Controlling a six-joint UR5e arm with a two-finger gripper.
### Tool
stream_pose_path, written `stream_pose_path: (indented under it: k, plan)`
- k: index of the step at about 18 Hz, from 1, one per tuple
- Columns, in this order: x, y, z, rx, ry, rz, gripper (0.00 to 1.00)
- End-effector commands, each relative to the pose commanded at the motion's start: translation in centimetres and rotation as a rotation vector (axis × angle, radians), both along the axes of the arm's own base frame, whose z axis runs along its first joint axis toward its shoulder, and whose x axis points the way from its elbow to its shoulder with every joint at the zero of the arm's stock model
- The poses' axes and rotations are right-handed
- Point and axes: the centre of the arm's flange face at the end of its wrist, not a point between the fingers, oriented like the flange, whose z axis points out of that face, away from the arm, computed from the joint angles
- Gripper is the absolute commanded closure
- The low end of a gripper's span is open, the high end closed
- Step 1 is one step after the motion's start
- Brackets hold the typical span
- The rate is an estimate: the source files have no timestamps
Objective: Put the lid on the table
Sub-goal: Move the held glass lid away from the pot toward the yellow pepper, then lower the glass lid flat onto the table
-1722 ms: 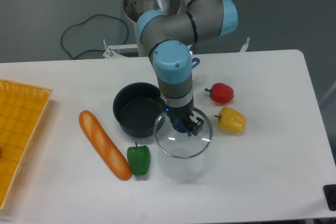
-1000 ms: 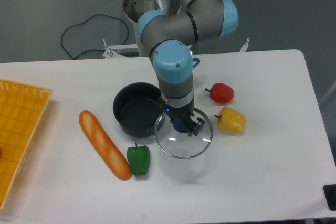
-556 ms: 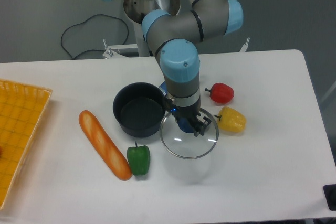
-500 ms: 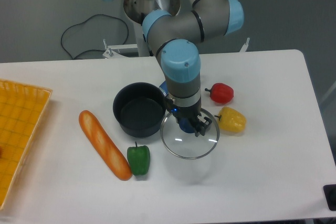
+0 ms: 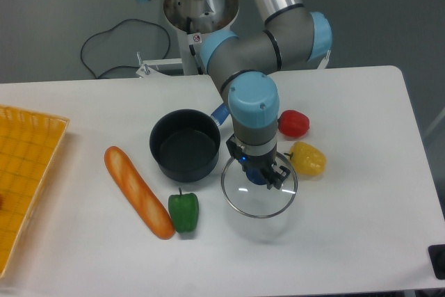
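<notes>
Lid [image 5: 259, 194] shifted right, clear of pot [image 5: 184, 154] | claw [image 5: 261, 174] grips knob, knob half hidden

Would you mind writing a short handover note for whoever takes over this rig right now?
Gripper: shut on the lid's blue knob.
Lid: off the pot, held just right of it and well above the table, beside the yellow pepper.
Done: lid lifted clear of the pot.
Left: lower it onto bare table in front of the peppers, open the gripper, retreat.
</notes>
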Motion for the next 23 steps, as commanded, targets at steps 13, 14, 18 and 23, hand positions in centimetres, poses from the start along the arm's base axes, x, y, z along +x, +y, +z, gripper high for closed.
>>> stream_pose_path:
  k: [13,14,18,23]
  plan:
    - [-0.2,0.8,-4.0,-0.018,-0.023,-0.002,0.44]
    - [-0.3,0.9,-4.1,-0.019,-0.024,0.0,0.44]
    - [-0.4,1.0,-5.4,-0.03,-0.038,-0.003,0.44]
    - [-0.3,1.2,-6.0,-0.033,-0.046,-0.006,0.44]
